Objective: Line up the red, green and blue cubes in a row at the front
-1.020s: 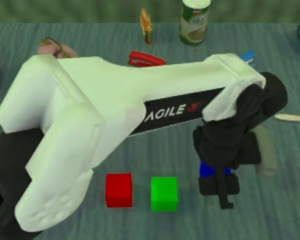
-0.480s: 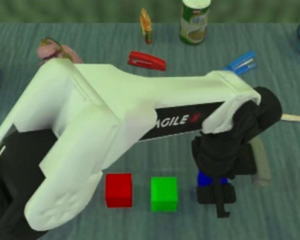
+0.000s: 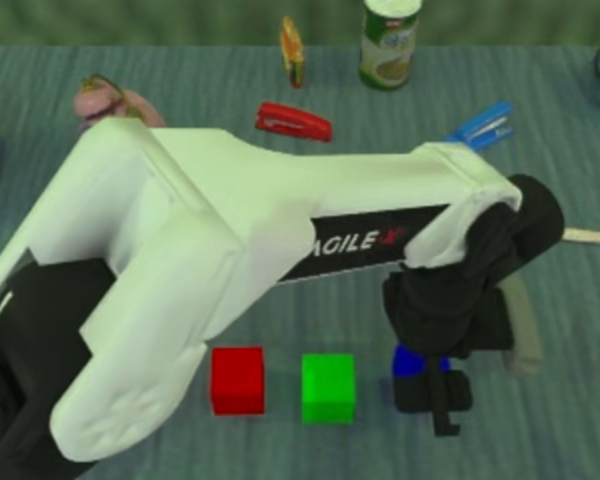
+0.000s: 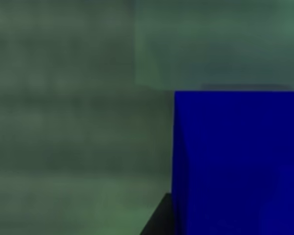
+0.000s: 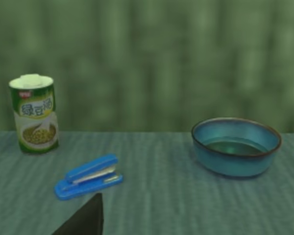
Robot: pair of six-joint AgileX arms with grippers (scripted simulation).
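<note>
Left claw (image 3: 432, 388) down at the table's (image 3: 570, 420) front, over the blue cube (image 3: 412, 361); cannot tell if gripping it. Green cube (image 3: 328, 387) just at 9 o'clock, red cube (image 3: 237, 380) beyond, all in a row.

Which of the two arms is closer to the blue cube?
The left. Its end effector is directly over the blue cube. The right arm is out of the top view; its camera faces the far light-blue stapler.
</note>
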